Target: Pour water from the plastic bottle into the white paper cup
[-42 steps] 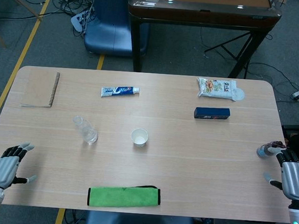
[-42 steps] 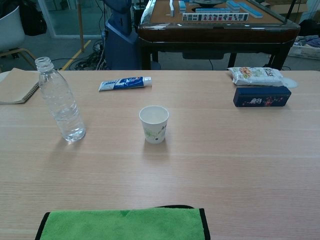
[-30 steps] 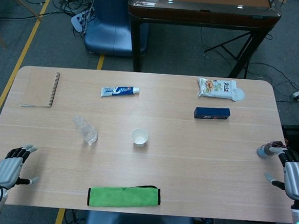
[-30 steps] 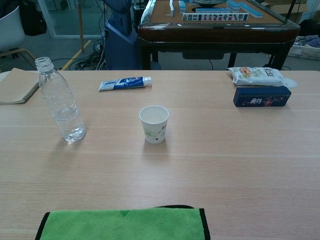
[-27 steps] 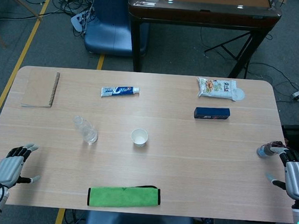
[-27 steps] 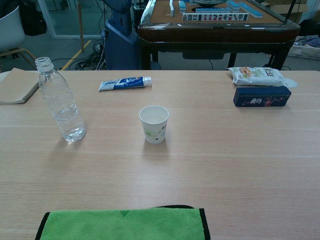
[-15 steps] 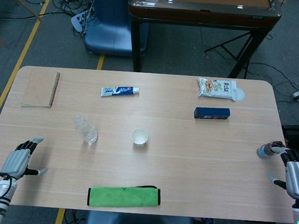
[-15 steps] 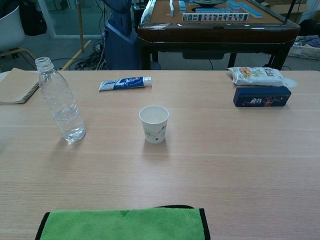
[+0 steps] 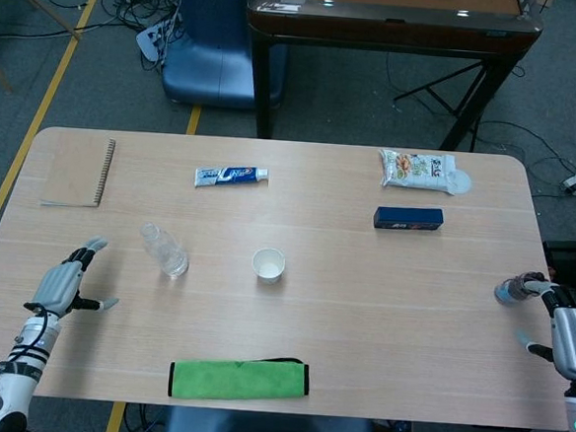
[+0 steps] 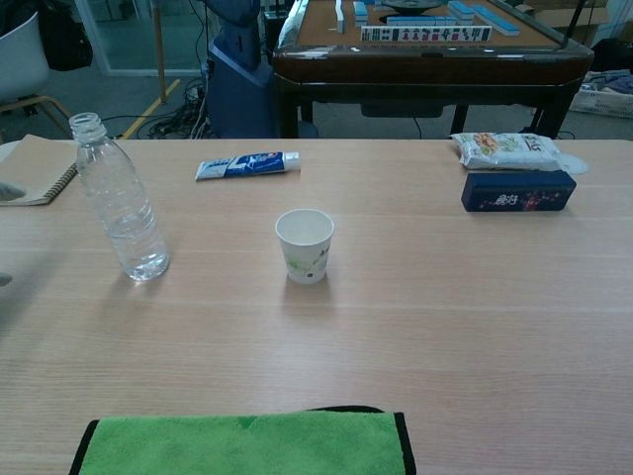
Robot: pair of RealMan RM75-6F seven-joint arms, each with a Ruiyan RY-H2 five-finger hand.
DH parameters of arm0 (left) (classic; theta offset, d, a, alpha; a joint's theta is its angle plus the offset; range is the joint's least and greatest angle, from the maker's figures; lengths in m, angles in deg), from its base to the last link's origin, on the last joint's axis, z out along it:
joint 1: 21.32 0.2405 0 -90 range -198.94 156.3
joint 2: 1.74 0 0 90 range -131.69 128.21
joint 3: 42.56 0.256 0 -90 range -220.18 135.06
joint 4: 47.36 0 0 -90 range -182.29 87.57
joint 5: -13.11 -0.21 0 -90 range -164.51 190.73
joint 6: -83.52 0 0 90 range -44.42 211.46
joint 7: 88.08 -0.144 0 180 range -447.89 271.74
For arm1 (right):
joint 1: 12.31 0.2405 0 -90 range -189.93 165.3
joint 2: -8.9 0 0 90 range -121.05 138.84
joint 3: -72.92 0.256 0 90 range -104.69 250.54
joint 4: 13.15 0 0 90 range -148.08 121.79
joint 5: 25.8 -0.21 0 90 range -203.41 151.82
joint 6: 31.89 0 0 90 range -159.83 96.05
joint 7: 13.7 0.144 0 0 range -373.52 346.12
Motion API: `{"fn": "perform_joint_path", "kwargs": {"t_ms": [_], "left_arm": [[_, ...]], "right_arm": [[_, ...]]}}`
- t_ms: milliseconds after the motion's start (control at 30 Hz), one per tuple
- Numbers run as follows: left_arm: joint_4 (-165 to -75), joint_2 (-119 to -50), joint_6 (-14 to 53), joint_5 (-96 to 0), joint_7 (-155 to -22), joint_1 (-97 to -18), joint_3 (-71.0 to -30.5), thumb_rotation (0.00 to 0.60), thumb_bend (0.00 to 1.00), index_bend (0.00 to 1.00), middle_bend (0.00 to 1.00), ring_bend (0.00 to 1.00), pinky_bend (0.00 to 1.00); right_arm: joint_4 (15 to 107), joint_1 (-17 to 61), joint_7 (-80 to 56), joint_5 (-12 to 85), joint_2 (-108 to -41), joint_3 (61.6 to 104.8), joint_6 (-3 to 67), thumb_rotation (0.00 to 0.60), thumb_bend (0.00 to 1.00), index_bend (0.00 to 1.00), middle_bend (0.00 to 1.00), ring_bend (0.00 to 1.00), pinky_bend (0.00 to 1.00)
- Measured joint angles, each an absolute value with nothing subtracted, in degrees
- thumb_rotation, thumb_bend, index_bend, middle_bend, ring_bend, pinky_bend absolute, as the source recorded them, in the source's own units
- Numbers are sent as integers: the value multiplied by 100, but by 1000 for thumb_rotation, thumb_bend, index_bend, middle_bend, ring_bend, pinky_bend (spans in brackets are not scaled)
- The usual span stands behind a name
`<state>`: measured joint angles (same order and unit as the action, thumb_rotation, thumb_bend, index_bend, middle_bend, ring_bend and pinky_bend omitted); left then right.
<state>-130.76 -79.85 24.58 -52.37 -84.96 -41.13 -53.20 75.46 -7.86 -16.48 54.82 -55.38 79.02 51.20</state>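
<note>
Plastic bottle [image 9: 164,251]: head view, left of centre on my surface [image 9: 360,310], upright, uncapped. White paper cup [image 9: 268,265]: near it to the right, apart, mouth up. My left hand [image 9: 63,284]: lower left, over the surface, fingers spread, holding nothing, well apart from the bottle. My right hand [image 9: 569,330]: right edge of the frame, fingers apart, holding nothing; a small dark object at its fingertips I cannot identify. Green cloth [image 9: 239,379]: bottom centre. Notebook [image 9: 78,170]: upper left. Toothpaste tube [image 9: 231,175], snack bag [image 9: 422,170], dark blue box [image 9: 407,218]: upper part.

Chest view: bottle [image 10: 117,201] at left, a little water at its base; cup [image 10: 305,244] at centre, upright; cloth [image 10: 242,444] along the bottom edge; tube [image 10: 246,164], bag [image 10: 508,149], box [image 10: 517,190] behind.
</note>
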Motion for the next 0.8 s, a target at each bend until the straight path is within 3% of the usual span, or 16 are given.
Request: {"fn": "perform_joint_path", "kwargs": {"t_ms": [800], "left_arm": [[-12583, -8758, 2832, -4716, -8531, -4811, -5682, 600, 0, 0, 0, 101, 197]], "right_arm": [[7557, -822, -1374, 5511, -5424, 7915, 5177, 600, 0, 311, 324, 256, 443]]}}
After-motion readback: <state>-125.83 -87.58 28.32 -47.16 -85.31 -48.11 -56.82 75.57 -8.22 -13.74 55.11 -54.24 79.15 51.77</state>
